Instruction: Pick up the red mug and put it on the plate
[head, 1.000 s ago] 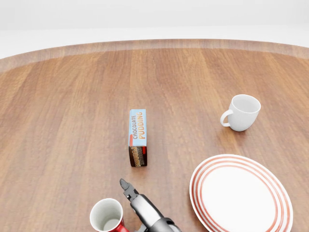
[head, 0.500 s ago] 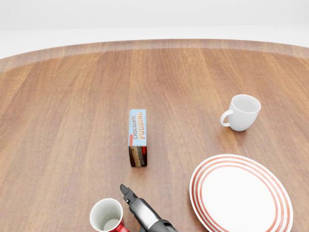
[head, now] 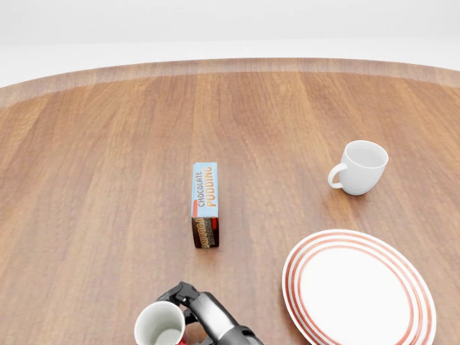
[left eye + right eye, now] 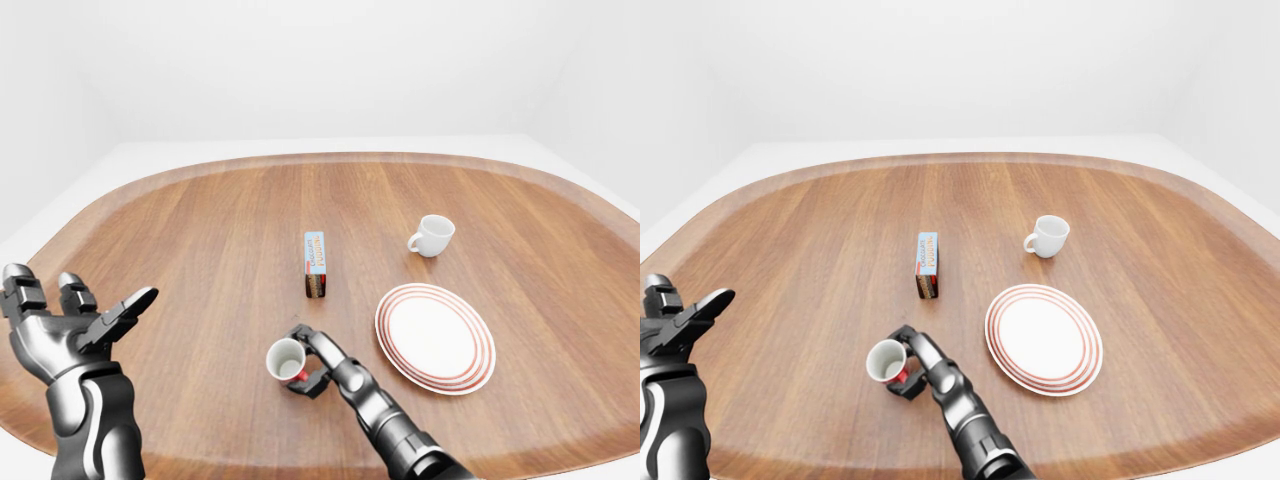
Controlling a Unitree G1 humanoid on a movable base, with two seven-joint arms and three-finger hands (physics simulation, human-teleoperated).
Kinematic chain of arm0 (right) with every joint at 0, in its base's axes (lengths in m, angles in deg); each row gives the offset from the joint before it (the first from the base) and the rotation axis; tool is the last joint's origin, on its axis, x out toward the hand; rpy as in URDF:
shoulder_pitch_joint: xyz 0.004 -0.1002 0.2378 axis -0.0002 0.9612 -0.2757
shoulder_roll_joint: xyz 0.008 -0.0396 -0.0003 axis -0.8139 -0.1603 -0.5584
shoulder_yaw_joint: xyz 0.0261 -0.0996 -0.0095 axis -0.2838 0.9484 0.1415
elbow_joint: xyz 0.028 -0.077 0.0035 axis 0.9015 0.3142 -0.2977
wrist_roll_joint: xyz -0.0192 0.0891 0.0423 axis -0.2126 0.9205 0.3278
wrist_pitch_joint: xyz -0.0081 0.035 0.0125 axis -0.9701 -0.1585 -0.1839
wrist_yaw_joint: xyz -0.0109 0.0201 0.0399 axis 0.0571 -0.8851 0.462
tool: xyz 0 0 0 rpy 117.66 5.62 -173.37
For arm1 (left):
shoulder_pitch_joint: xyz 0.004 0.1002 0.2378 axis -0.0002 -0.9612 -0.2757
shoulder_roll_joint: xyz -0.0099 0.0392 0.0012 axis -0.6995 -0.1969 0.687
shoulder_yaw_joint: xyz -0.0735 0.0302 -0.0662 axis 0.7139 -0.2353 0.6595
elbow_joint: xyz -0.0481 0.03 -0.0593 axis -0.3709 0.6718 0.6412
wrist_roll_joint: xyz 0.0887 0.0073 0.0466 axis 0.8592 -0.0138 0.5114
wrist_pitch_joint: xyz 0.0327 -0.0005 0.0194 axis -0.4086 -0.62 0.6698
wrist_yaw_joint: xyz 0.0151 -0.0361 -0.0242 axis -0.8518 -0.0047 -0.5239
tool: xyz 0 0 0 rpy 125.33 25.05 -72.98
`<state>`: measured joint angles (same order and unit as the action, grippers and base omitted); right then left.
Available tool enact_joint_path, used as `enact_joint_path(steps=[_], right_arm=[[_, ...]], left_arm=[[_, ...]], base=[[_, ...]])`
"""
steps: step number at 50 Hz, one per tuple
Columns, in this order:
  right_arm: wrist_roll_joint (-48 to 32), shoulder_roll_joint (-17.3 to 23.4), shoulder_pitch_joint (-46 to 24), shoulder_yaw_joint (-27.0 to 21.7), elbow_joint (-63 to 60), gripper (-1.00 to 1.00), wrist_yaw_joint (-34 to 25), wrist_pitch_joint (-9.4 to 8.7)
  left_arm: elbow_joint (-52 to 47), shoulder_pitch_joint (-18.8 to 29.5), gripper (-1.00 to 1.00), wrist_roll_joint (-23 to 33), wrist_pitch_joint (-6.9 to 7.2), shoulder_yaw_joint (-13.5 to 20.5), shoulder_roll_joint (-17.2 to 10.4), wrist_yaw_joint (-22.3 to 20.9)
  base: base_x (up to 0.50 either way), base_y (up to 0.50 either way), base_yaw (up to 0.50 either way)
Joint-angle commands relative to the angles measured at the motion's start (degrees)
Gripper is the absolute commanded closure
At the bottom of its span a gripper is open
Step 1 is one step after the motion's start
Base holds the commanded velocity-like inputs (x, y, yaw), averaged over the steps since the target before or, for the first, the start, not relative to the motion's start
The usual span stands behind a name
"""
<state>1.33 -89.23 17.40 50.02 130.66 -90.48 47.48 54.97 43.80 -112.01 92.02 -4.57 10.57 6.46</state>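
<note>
1. Left-eye view shows the right hand wrapped about the red mug low on the wooden table; one dark finger curls over the far side of the mug and another hooks beneath its near side, the cup standing upright between them.

2. The fingers appear closed onto the mug's wall, though whether the grip is firm enough to carry it cannot be told; the mug looks to rest on the wood, not yet lifted.

3. The striped plate lies to the right of the fingers, near but apart from them, and is bare. The mug is not on it.

4. A chocolate pudding box stands above the fingers in this view, and a white cup sits beyond the plate, well apart from the hand.

5. The left hand hangs at the left edge, fingers spread wide and holding nothing, well apart from the mug.

6. Judged from this, the reach and grasp seem done or nearly so; the lift, the carry rightward to the plate and the release remain.
</note>
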Motion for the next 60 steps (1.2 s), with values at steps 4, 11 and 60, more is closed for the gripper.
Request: enact_joint_path(steps=[4, 11, 60], right_arm=[[0.1, 0.0, -0.2, -0.2, 0.8, 1.0, 0.7, 0.0], [-0.1, 0.1, 0.7, 0.2, -1.8, 1.0, 0.3, 0.0], [20.1, 34.3, 7.3, -32.7, -38.2, 1.0, -17.0, -10.0]], left_arm=[[-0.3, -0.1, -1.0, 0.1, 0.19, 0.0, 0.1, 0.1], [-0.1, 0.0, -1.0, 0.1, 0.04, -0.1, 0.1, 0.0], [-0.4, 0.4, -1.0, 1.0, 0.65, -0.2, -0.2, 0.3]], base=[[0.0, 0.0, 0.0], [0.0, 0.0, 0.0], [0.0, 0.0, 0.0]])
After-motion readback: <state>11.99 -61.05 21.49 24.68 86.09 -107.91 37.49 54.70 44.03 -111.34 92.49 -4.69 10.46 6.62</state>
